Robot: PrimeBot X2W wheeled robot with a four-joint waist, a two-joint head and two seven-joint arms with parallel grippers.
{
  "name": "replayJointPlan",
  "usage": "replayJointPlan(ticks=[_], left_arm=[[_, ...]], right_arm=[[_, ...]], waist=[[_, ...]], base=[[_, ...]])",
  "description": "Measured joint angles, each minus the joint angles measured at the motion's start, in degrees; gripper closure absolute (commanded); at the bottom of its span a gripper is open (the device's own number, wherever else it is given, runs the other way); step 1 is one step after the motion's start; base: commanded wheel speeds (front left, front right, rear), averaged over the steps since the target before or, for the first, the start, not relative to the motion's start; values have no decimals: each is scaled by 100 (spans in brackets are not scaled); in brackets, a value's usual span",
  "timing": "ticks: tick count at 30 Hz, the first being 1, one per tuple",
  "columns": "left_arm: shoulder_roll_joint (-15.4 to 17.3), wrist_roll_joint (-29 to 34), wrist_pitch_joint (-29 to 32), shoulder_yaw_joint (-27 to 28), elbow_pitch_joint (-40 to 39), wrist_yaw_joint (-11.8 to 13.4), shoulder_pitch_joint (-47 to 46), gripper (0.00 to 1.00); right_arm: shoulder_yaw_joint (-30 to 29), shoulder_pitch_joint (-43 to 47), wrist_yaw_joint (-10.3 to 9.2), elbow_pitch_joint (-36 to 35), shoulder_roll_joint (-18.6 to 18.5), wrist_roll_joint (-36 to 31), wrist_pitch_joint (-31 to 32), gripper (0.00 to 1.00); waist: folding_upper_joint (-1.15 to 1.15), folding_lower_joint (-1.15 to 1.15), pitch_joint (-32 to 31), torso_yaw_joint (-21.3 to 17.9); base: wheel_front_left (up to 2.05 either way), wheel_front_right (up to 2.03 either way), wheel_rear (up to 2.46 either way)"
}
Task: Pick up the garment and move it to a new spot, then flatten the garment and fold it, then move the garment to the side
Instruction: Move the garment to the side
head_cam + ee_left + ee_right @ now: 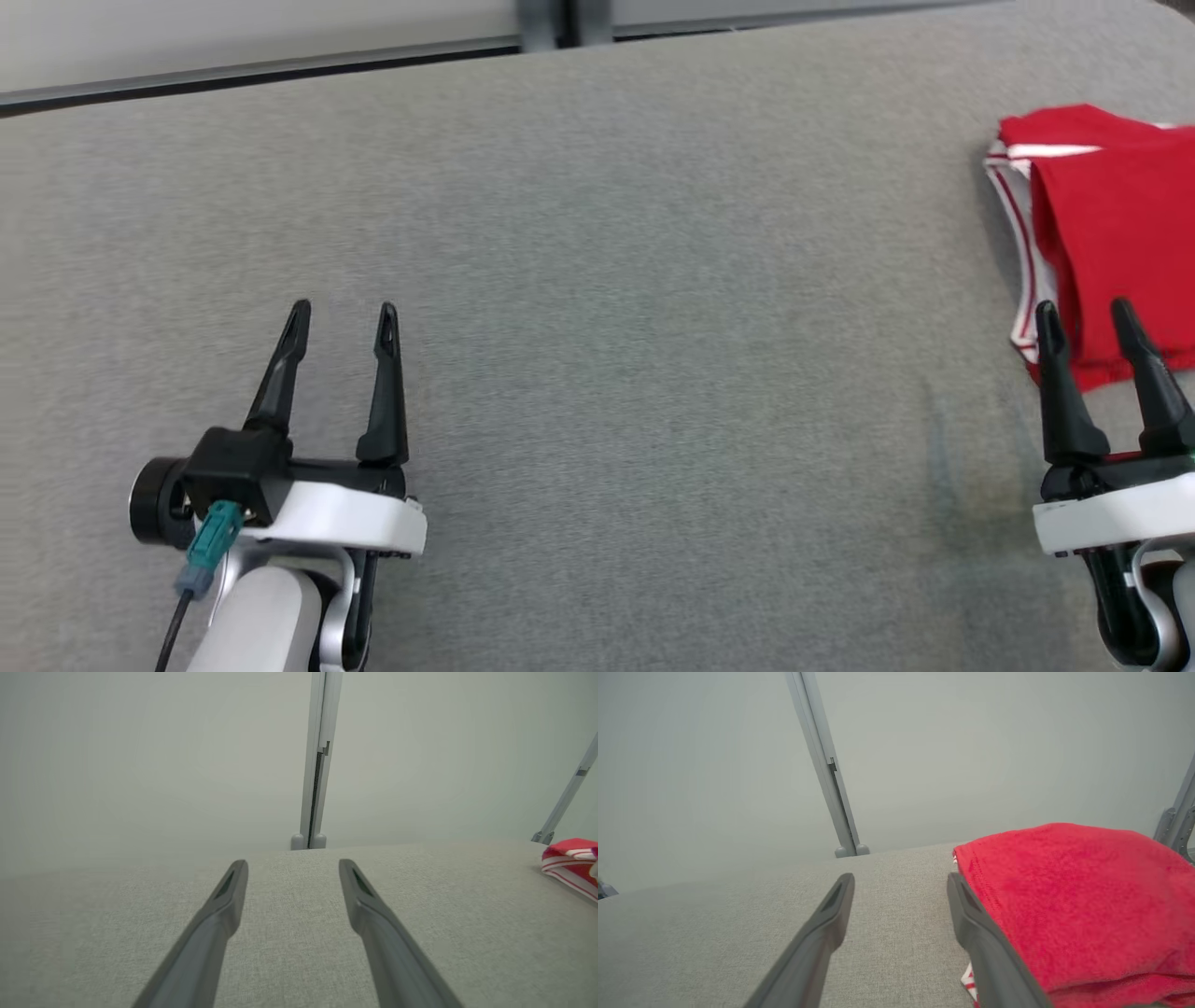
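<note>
The garment (1111, 233) is red with white-striped trim and lies folded at the table's right edge; it also appears at the far right as the garment (572, 861) and close up as the garment (1078, 896). My right gripper (1083, 317) is open at the garment's near left corner, its fingertips over the cloth edge and nothing between them. In the right wrist view my right gripper (901, 882) has its right finger against the red fabric. My left gripper (344, 317) is open over bare table at the lower left, and in its own view the left gripper (293, 868) holds nothing.
The grey fabric-covered table (607, 280) spreads across the view. Its far edge meets a pale wall with a grey upright post (317, 765). A slanted grey strut (565, 798) stands at the far right, behind the garment.
</note>
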Motion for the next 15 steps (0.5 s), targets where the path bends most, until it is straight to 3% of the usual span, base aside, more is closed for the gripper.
replayJointPlan(ticks=[6, 15], left_arm=[[1, -93, -91, 129, 154, 58, 377, 0], [137, -145, -132, 114, 283, -5, 895, 0]], right_arm=[[8, 257, 1, -497, 186, -437, 444, 0], [-238, 962, 1, -838, 434, -730, 896, 0]], waist=[[0, 0, -352, 463], [0, 0, -1084, 855]], base=[[0, 0, 0], [0, 0, 0]])
